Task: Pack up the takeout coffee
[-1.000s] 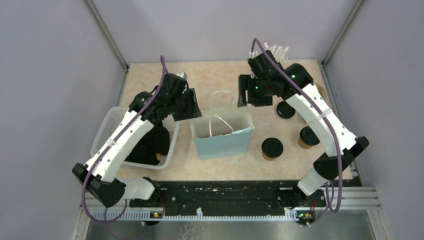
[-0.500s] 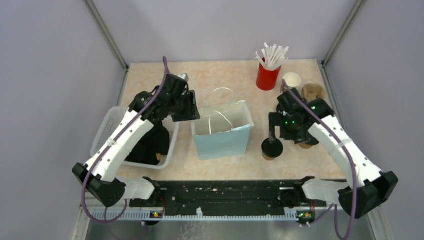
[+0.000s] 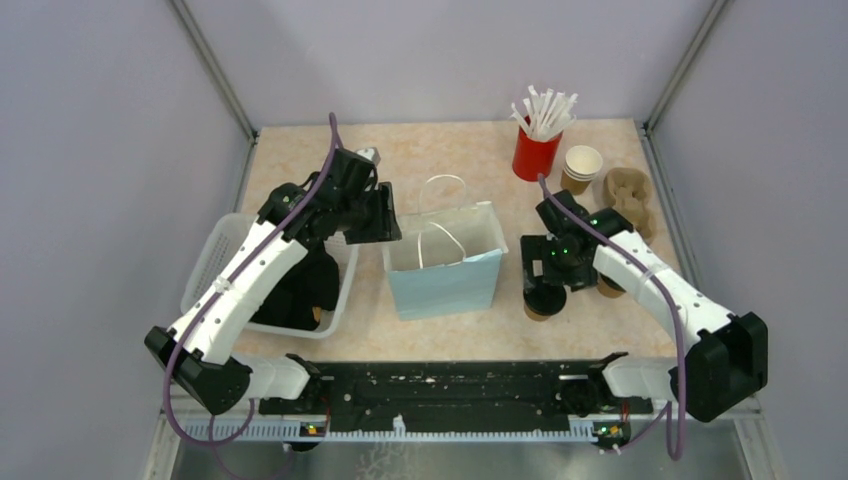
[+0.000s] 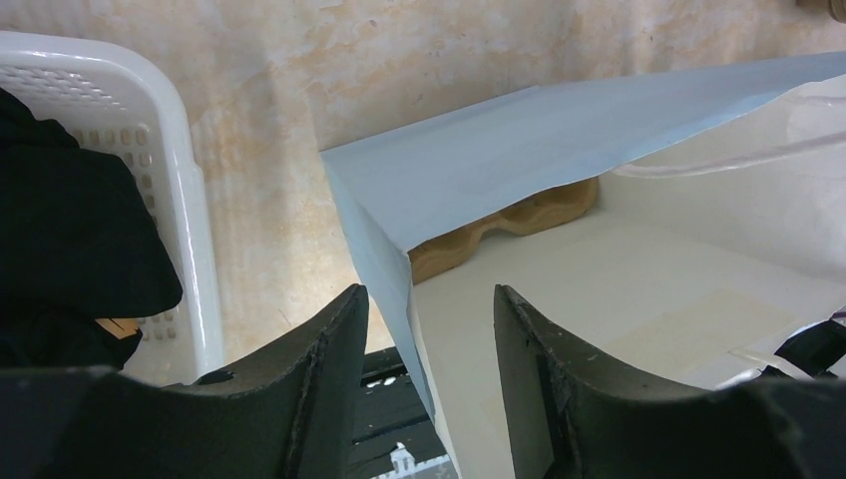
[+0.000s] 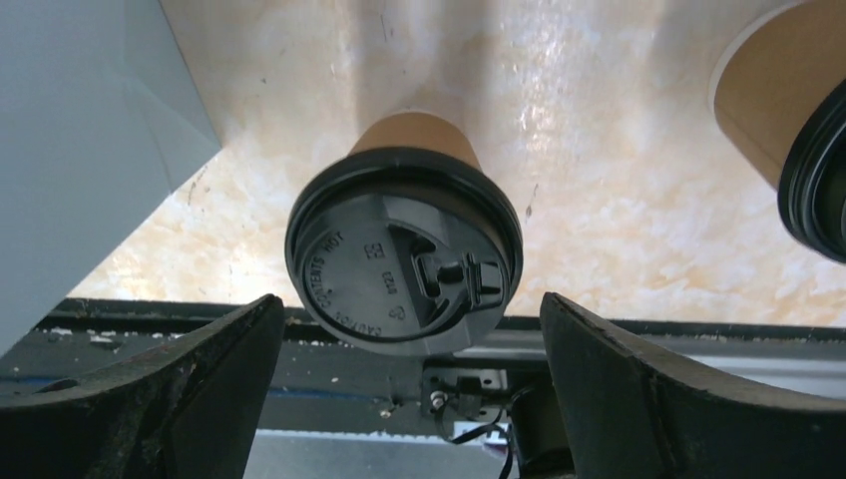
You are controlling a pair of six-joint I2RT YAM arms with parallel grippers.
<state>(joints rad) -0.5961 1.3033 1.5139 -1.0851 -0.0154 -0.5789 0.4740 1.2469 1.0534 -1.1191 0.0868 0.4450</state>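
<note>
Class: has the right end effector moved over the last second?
Yes. The right end effector left the red cup of white straws and came toward the table's near edge, now above a black-lidded brown paper cup.

Embossed "CAUTION" and "CONTENTS HOT" on the black lid point(image 5: 404, 249) of the kraft coffee cup point(image 5: 414, 133).

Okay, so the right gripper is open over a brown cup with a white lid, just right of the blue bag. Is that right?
Not quite: the lid is black, not white. The right wrist view shows it plainly. The rest holds: the right gripper is open over the brown cup, just right of the blue bag.
</note>
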